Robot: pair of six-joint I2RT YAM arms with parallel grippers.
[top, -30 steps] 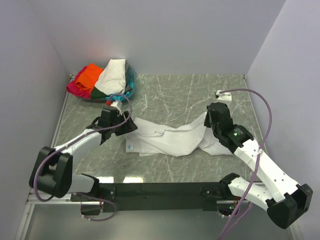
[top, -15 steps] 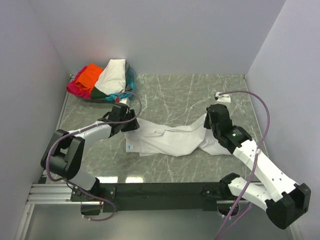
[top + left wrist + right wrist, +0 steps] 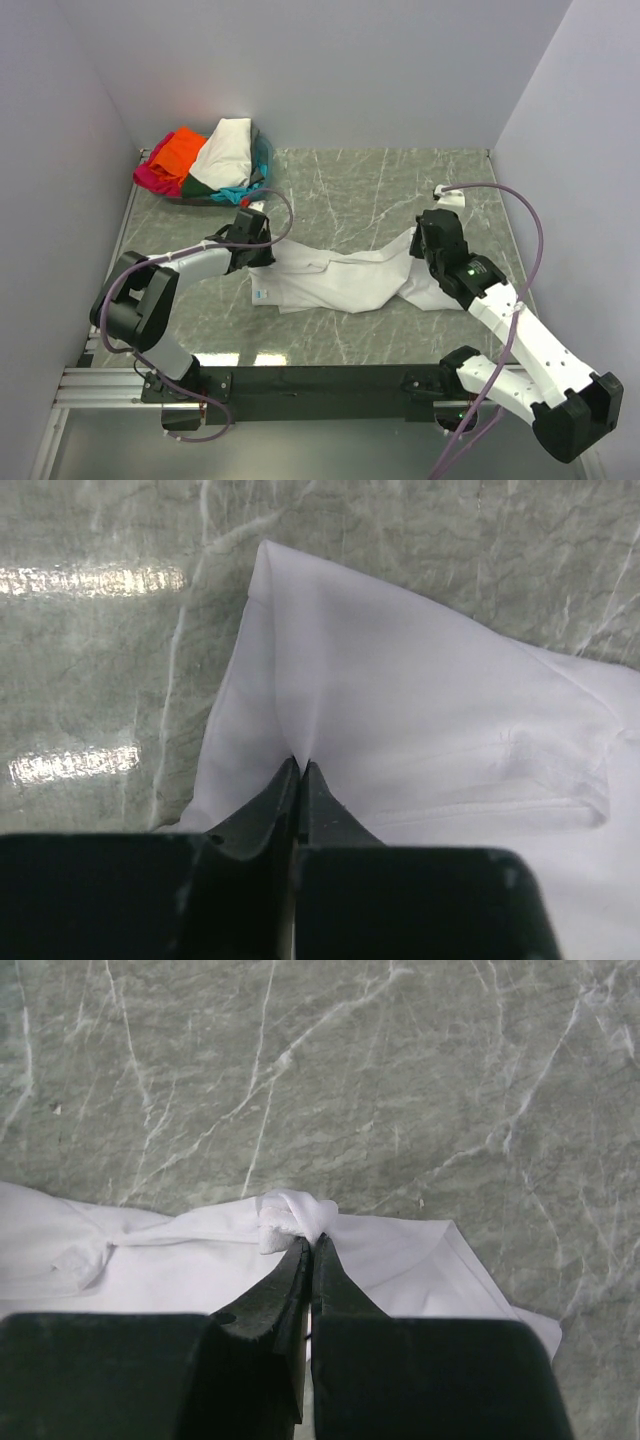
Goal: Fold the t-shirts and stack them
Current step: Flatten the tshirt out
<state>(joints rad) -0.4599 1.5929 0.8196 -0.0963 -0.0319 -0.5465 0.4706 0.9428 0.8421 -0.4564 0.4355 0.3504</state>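
rumpled white t-shirt [image 3: 340, 282] stretched out centrally; coloured t-shirt heap [image 3: 205, 160] far-left

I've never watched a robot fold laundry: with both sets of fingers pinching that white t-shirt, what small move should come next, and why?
Probably lift both ends slightly and draw them apart. The left fingers and right fingers are each shut on an end of the white t-shirt, which lies rumpled on the table, so it likely needs stretching flat before folding.
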